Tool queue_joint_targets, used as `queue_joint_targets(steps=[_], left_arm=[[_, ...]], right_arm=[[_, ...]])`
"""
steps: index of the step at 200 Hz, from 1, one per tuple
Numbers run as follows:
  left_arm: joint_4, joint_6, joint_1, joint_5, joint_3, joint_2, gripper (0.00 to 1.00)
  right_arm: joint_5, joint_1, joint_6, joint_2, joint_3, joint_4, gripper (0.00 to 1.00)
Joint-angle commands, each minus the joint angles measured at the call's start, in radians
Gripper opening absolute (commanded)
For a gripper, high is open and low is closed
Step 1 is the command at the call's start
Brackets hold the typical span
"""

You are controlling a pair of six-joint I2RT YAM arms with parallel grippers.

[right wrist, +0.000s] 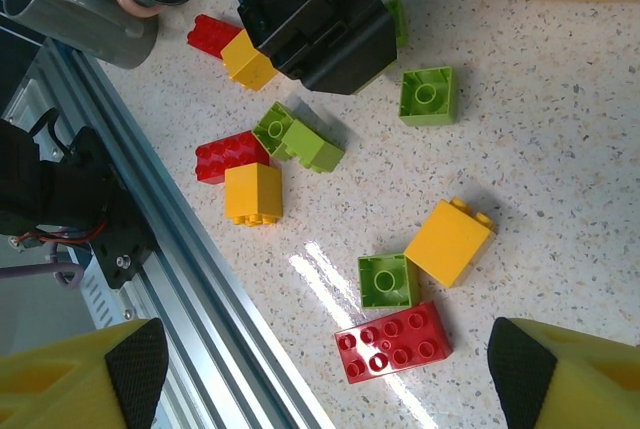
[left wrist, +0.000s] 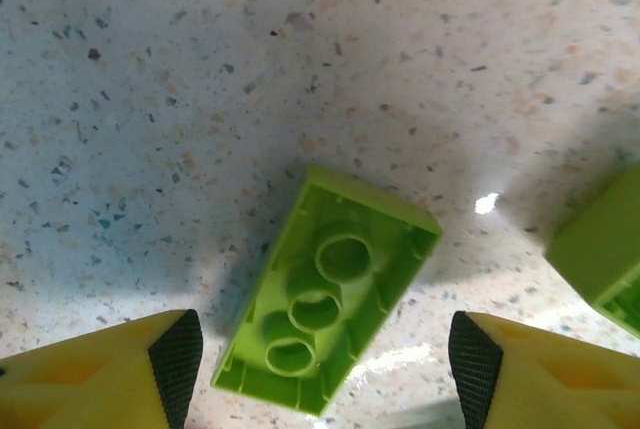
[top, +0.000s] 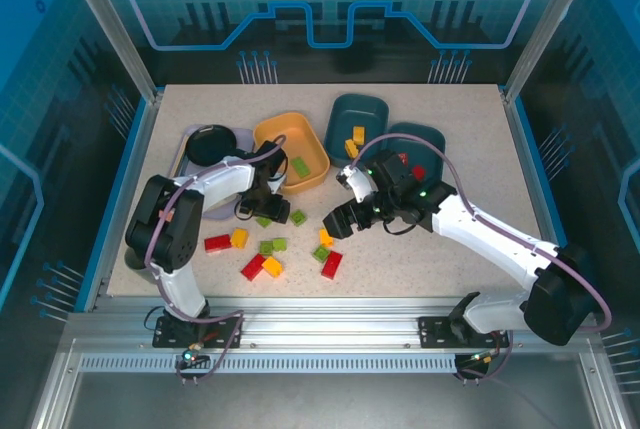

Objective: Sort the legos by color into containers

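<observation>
**Overhead view.** A speckled table (top: 450, 249) carries three bins.
- The yellow-orange bin (top: 275, 134) holds one green brick (top: 300, 165).
- The farther teal bin (top: 375, 109) holds two yellow bricks (top: 356, 136).
- The nearer teal bin (top: 432, 137) holds a red piece (top: 418, 171), partly hidden by the right arm.

Loose legos (top: 271, 267) in red, green and yellow lie scattered between the two arms, near the front edge.

**Left wrist view.** This view adds detail that cannot be made out from above. The left pincer (left wrist: 325, 364) stands with its fingers apart. Between them lies an upturned green lego (left wrist: 325, 299) with its hollow underside facing up. It sits near the left pad (left wrist: 178, 364), with a wider gap to the right pad. A second green lego (left wrist: 600, 249) lies at the right edge.

**Right wrist view.** The right pincer (right wrist: 328, 379) is spread wide and holds nothing. Beneath it a red lego (right wrist: 393, 341), a green square lego (right wrist: 388, 280) and a yellow lego (right wrist: 450, 242) lie clustered together. The aluminium rail (right wrist: 200, 279) runs beside them.
</observation>
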State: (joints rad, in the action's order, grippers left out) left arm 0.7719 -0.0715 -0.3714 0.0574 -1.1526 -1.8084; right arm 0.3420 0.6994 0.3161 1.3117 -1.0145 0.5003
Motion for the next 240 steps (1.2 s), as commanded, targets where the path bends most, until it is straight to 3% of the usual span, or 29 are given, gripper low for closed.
queue_joint_targets(steps=[1, 18, 36, 50, 99, 165, 200, 240], left_arm=[[0.006, 0.002, -0.002, 0.021, -0.002, -0.044, 0.66], [0.004, -0.018, -0.003, 0.009, 0.004, -0.051, 0.61], [-0.007, -0.036, -0.004, -0.006, 0.022, -0.043, 0.44], [-0.013, -0.048, -0.013, -0.003, 0.038, -0.033, 0.37], [-0.023, -0.102, -0.044, 0.049, 0.064, 0.063, 0.25], [0.164, -0.264, -0.04, 0.066, -0.073, 0.285, 0.24], [0.193, -0.31, 0.007, 0.031, -0.268, 0.177, 0.25], [0.26, -0.356, 0.046, 0.033, -0.573, -0.121, 0.24]], right_arm=[[0.016, -0.013, 0.015, -0.008, 0.006, 0.006, 0.85], [0.012, -0.013, 0.015, -0.007, 0.009, 0.006, 0.85], [0.008, -0.015, 0.015, -0.004, 0.009, 0.007, 0.85], [0.007, -0.016, 0.017, 0.0, 0.006, 0.006, 0.84], [0.012, -0.029, 0.014, 0.016, -0.011, 0.002, 0.83], [-0.024, -0.097, 0.071, -0.004, -0.054, -0.02, 0.81], [-0.022, -0.156, 0.15, 0.041, -0.117, -0.125, 0.86], [0.002, -0.188, 0.192, 0.173, -0.249, -0.152, 0.88]])
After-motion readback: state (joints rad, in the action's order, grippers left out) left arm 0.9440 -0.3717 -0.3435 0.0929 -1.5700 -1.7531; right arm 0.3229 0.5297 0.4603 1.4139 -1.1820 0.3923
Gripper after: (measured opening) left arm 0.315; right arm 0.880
